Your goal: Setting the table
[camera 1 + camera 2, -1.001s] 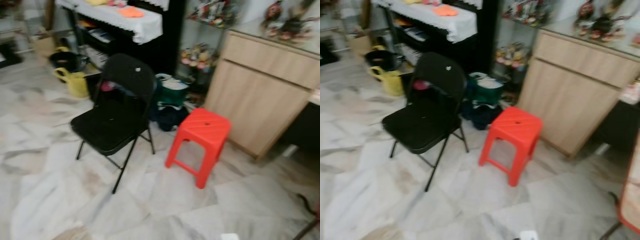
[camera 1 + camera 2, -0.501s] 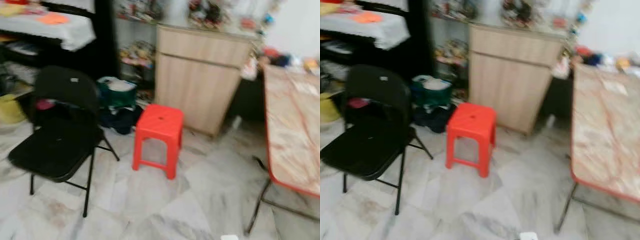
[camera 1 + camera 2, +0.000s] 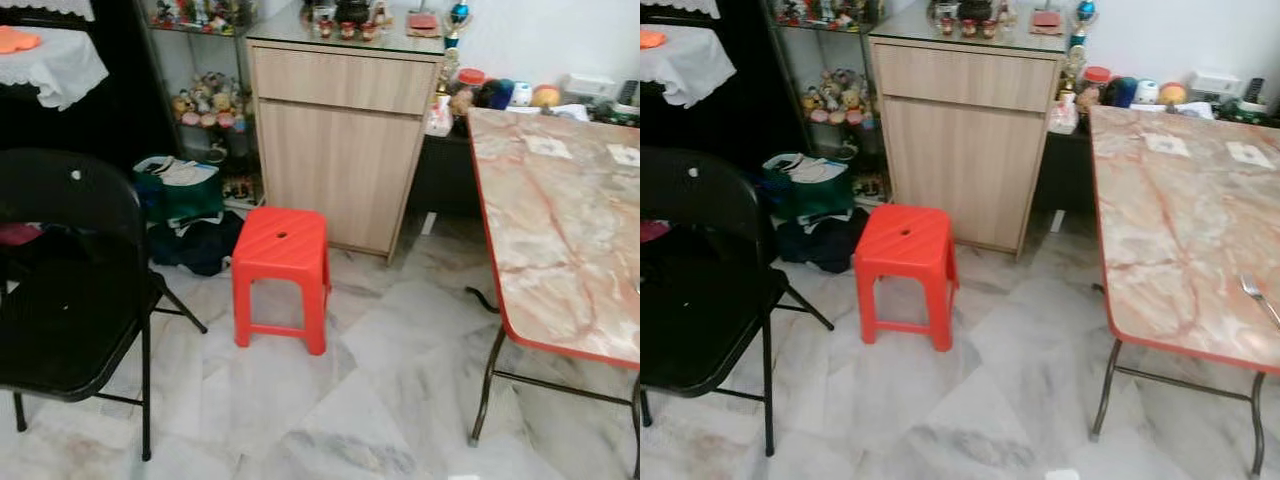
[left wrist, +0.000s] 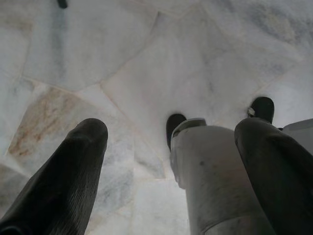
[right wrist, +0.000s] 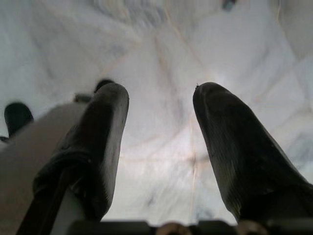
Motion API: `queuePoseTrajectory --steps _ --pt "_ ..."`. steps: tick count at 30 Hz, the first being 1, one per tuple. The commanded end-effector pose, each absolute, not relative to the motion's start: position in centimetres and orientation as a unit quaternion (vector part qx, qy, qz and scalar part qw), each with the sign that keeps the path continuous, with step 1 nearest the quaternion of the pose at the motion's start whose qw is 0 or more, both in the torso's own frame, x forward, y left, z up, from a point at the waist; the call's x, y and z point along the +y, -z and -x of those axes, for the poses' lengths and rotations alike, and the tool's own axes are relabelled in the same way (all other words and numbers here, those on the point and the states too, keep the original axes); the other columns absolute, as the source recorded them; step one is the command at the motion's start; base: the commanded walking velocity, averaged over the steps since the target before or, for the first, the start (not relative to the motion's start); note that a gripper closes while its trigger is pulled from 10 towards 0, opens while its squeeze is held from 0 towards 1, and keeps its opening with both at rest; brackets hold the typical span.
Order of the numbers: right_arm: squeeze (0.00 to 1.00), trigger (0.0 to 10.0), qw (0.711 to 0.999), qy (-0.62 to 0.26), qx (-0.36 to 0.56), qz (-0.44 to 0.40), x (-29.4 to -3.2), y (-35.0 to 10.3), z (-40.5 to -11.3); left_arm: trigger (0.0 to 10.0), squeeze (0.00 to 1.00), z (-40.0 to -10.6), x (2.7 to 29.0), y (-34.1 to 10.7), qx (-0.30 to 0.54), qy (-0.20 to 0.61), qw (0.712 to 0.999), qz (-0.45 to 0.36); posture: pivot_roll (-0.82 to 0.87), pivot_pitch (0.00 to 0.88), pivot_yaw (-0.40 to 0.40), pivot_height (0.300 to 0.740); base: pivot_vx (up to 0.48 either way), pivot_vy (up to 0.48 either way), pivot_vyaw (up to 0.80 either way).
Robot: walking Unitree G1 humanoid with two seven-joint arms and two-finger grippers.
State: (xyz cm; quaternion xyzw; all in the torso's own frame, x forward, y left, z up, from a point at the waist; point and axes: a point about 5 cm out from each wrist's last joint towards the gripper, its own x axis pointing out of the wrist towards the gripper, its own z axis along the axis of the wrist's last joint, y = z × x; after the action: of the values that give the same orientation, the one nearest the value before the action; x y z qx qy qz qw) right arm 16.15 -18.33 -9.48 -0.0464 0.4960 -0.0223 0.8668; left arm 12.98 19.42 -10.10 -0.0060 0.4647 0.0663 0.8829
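A metal fork (image 3: 1260,297) lies on the glossy pink-veined marble worktop (image 3: 1170,230), near its red-rimmed edge. Beside it stand a moulded red plastic stool (image 3: 905,272) and a black folding chair (image 3: 700,300). Both pincers, left (image 4: 171,147) and right (image 5: 160,110), hang fingers apart over pale marble floor (image 3: 980,400).

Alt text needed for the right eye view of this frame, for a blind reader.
A folding table with a marbled, red-edged top stands at right, a fork near its edge. A red plastic stool sits on the marble floor before a wooden cabinet, with a black folding chair at left.
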Motion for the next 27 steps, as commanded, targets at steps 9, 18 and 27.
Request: queuePoseTrajectory --steps 9,18,27 --pt "0.0 10.0 0.881 0.068 0.459 -0.089 -17.94 8.35 -18.79 10.0 0.0 -18.57 21.13 7.82 0.448 -0.002 0.894 -0.027 0.05 0.117 -0.001 0.74 0.0 0.0 -0.25" --pt "0.0 10.0 0.881 0.063 0.461 -0.084 -18.04 8.36 -18.76 10.0 0.0 -18.76 21.13 7.71 0.445 0.003 0.895 -0.032 0.05 0.115 -0.003 0.74 0.0 0.0 -0.78" --pt "0.0 10.0 0.883 0.06 0.457 -0.082 -18.25 8.28 -18.83 10.0 0.0 -18.59 21.21 7.75 0.443 0.007 0.895 -0.037 0.06 0.106 -0.007 0.74 0.0 0.0 -0.61"
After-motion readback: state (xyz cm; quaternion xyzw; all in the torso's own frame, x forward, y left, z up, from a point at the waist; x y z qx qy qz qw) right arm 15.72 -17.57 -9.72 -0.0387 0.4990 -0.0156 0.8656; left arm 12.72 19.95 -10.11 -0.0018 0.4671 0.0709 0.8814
